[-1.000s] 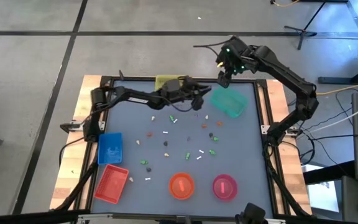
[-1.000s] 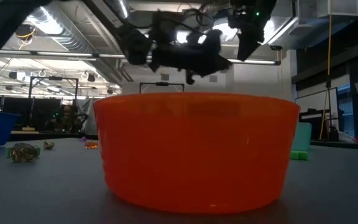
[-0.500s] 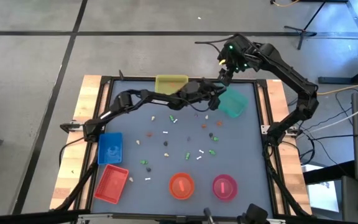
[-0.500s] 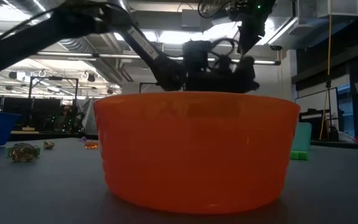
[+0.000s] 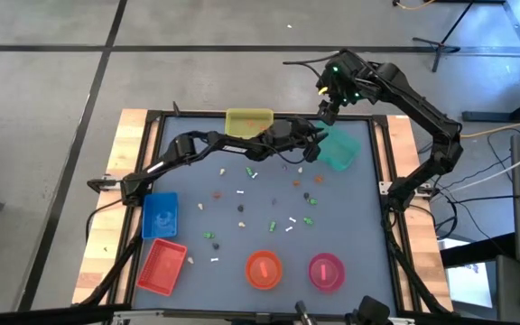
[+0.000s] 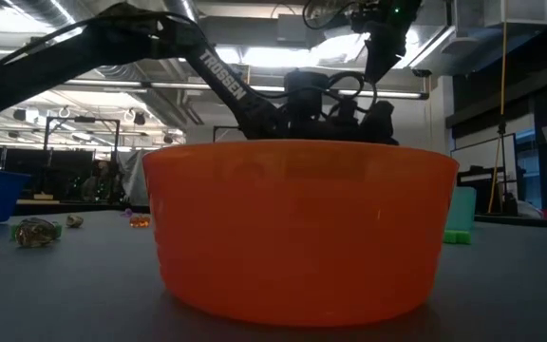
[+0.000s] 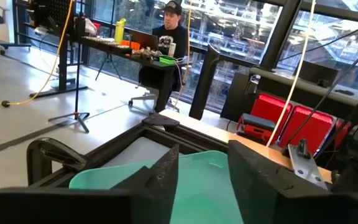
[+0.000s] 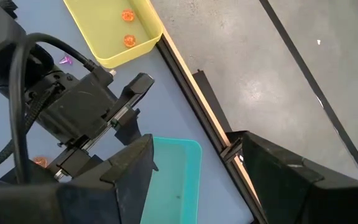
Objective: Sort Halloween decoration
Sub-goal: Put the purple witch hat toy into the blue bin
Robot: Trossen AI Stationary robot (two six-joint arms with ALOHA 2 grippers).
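Currently your left gripper (image 5: 312, 143) sits stretched across the far part of the surface (image 5: 359, 217), at the left edge of the teal tray (image 5: 337, 149); its jaws stand apart with nothing between them, as the left wrist view shows over the tray's teal floor. Your right gripper (image 5: 326, 115) hangs above the tray's far corner, jaws likewise parted and empty. Halloween decoration (image 5: 260, 203): small trinkets in orange, white, green and dark tones, scattered loose across the middle of the surface, none held. Two orange pieces lie in the yellow tray (image 5: 248, 121) at the far edge. Blue tray (image 5: 160, 215) and red tray (image 5: 162, 265) at the left side; orange bowl (image 5: 264, 269) and pink bowl (image 5: 326, 271) at the near edge.
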